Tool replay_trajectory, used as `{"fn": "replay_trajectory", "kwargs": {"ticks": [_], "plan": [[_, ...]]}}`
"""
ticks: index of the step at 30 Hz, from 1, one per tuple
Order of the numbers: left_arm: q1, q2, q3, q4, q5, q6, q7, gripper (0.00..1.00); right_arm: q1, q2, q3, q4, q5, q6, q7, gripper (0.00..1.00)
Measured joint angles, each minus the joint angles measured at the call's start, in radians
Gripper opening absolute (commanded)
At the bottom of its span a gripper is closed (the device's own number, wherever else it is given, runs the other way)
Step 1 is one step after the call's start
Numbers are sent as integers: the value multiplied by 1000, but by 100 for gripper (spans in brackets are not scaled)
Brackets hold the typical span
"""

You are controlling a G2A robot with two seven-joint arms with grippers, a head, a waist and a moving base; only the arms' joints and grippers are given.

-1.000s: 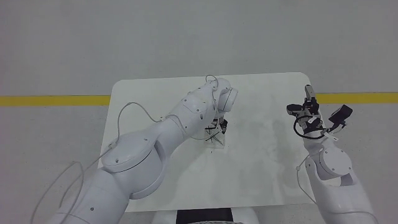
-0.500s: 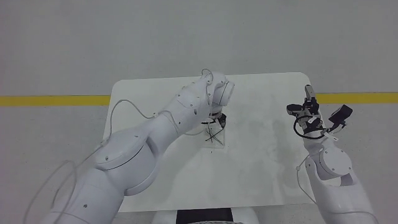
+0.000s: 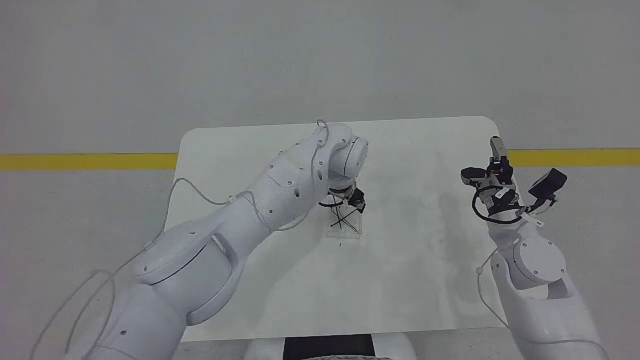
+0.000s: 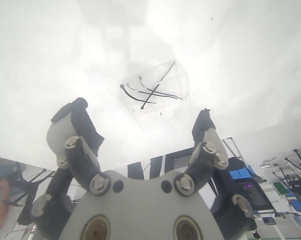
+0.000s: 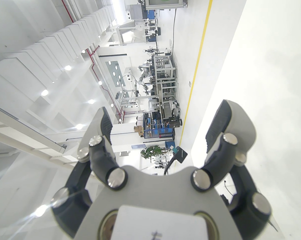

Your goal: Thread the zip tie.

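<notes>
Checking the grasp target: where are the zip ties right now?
In the top view, the zip ties lie crossed in a clear box near the middle of the table, with the open left gripper hovering close by.

Before you, thin black plastic zip ties (image 4: 150, 94) show dark against a clear, colourless plastic box (image 4: 183, 81) on the plain white rectangular table (image 3: 430, 150). The table stands on a pale grey floor (image 3: 300, 50) striped with yellow painted lines (image 3: 90, 161). Your left gripper (image 4: 141, 106) and right gripper (image 5: 164, 106) both pair light grey metal bodies and silver screws with black finger pads (image 4: 86, 123), carried on glossy white robot arms (image 3: 290, 185).
</notes>
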Motion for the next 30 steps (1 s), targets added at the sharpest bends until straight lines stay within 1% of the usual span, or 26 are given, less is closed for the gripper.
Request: {"fn": "replay_trajectory", "kwargs": {"ticks": [4, 7, 9, 10, 17, 19, 21, 24, 25, 26, 27, 30], "plan": [[51, 15, -38, -49, 40, 0, 0, 100, 0, 0, 0, 0, 0, 0, 0, 100], [85, 21, -82, -77, 65, 0, 0, 100, 0, 0, 0, 0, 0, 0, 0, 100], [98, 23, -98, -91, 102, 0, 0, 100, 0, 0, 0, 0, 0, 0, 0, 100], [101, 24, -101, -94, 119, 0, 0, 100, 0, 0, 0, 0, 0, 0, 0, 100], [103, 24, -103, -93, 108, 0, 4, 100, 0, 0, 0, 0, 0, 0, 0, 100], [115, 25, -118, -97, 90, 0, 37, 100, 0, 0, 0, 0, 0, 0, 0, 100], [118, 25, -126, -101, 89, 0, 47, 100, 0, 0, 0, 0, 0, 0, 0, 100], [117, 22, -128, -104, 125, 0, 31, 100, 0, 0, 0, 0, 0, 0, 0, 100], [119, 20, -135, -109, 123, 0, 26, 100, 0, 0, 0, 0, 0, 0, 0, 100], [120, 19, -139, -111, 118, 0, 22, 92, 0, 0, 0, 0, 0, 0, 0, 100], [120, 18, -143, -113, 121, 0, 18, 88, 0, 0, 0, 0, 0, 0, 0, 100], [125, 14, -155, -119, 141, 0, 5, 67, 0, 0, 0, 0, 0, 0, 0, 100]]}}
